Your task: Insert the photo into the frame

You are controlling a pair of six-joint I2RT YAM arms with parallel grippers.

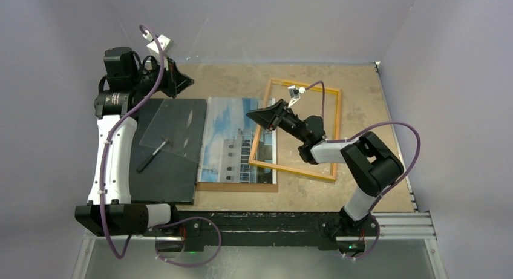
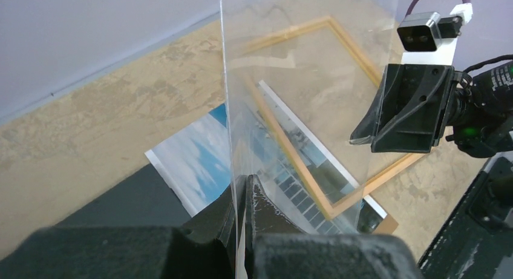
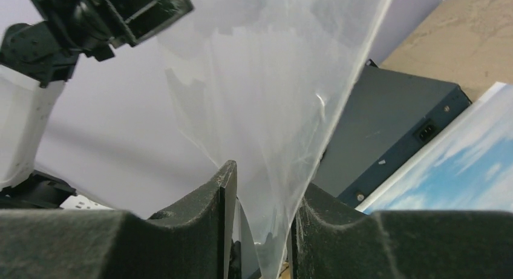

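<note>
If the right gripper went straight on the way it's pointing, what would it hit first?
The clear pane, most likely: its edge sits between the right gripper's fingers, and the left gripper is shut on it. Beyond that, depth is unclear.

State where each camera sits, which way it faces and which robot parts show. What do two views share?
Top external: above and behind, looking down on the table; left arm, right arm.
Left wrist: faces the frame and right gripper; own fingers clamp the clear pane.
Right wrist: faces the left gripper along the pane; own fingers.
Both wrists share the pane.
</note>
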